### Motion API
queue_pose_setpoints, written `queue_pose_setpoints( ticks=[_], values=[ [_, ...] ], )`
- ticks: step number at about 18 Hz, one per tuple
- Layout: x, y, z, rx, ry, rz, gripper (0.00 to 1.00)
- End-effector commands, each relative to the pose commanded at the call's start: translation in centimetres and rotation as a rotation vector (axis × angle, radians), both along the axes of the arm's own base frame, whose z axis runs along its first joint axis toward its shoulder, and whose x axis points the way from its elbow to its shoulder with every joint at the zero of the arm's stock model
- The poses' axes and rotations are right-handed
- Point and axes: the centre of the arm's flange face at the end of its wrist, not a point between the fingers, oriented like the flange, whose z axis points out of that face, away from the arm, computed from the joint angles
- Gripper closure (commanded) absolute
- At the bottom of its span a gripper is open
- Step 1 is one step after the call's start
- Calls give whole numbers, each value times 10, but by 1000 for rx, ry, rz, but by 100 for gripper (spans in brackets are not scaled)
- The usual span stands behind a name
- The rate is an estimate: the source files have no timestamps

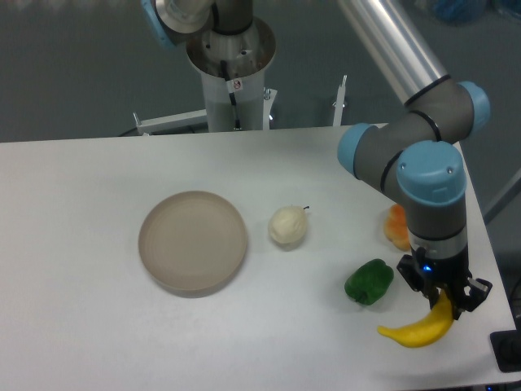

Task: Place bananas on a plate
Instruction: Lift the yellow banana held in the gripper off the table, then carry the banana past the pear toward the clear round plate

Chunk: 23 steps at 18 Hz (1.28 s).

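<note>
A bright yellow curved banana [417, 329] hangs from my gripper above the front right of the white table. My gripper [444, 303] points down over its right end, and the fingers stand on either side of the banana's upper tip, closed around it. The beige plate [193, 241] sits empty at the left centre of the table, far to the left of the gripper.
A pale cream round fruit with a stem [288, 226] sits just right of the plate. A green pepper [369, 282] lies left of the gripper. An orange lumpy fruit [396, 227] is partly hidden behind the arm. The table's right edge [496, 269] is close to the gripper.
</note>
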Motion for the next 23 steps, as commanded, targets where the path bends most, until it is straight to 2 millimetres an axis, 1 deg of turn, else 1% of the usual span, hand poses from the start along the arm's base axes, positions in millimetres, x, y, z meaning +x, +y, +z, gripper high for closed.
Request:
queue_pose_setpoints(
  ticks=[1,2,3,5,6,7,9,10,11,12,13,14,16,18,20,21,22,23],
  values=[
    [11,-9,10,-11,-18,8,63],
    [19,-14,16,-14,-32,25,63],
    [27,-18,20,-21,-52,43,63],
    [59,-20,18,-69,-112,62,62],
    [70,-30,26,-80,-124,65,62],
    [79,-36,28,-91,-139,68,62],
    [100,-45,39,-99,-164,69,62],
    [106,-50,42,-103,-174,81,61],
    [117,-50,44,-104,-184,90,61],
    [139,-41,43,-99,-195,84,61],
    [158,-33,39,-92,-209,93,61],
    [171,-29,34,-87,-226,119,61],
    [211,-17,20,-82,-256,160,61],
    [234,-9,7,-88,-276,202,61],
    [257,-1,-13,-103,-303,274,61],
    [265,2,-22,-113,-312,295,61],
    [273,3,-35,-128,-322,318,61],
    [277,4,-49,-129,-326,347,61]
  ],
)
